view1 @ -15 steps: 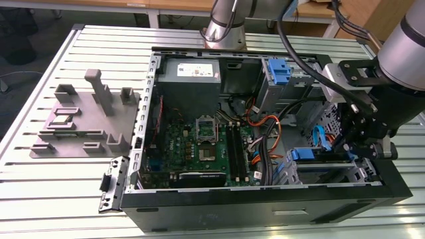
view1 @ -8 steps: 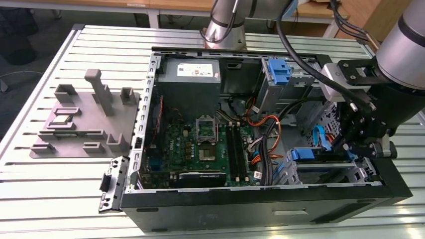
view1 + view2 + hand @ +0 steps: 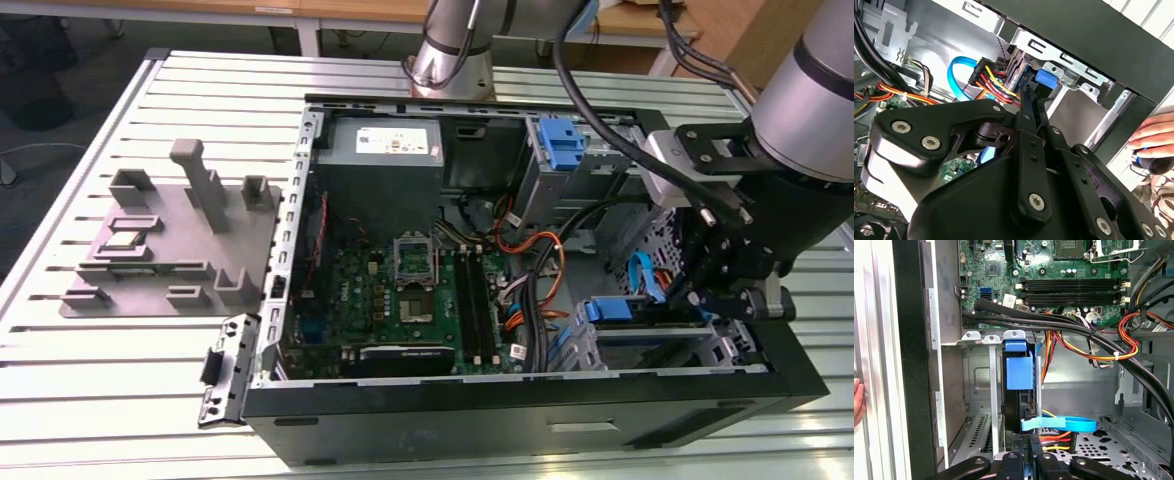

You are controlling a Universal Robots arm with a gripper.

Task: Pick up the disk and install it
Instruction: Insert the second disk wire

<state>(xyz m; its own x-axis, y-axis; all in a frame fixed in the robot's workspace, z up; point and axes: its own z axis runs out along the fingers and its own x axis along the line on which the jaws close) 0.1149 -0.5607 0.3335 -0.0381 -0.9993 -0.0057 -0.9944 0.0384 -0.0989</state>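
Blue-bracketed disk (image 3: 1019, 374) stands on edge in the drive cage (image 3: 976, 390), centre of first wrist view; lower right of exterior view | gripper (image 3: 1031, 452) just beside it, jaws' state: cannot tell | no writing readable | hand (image 3: 1156, 135) by the black computer case (image 3: 534, 415) on the table (image 3: 120, 400)

My gripper (image 3: 1031, 462) is black; the disk (image 3: 1019, 372) it meets shows a bright blue bracket. At twelve o'clock, green motherboard (image 3: 1064, 275); at four o'clock, orange-yellow-red cables (image 3: 1124, 347).
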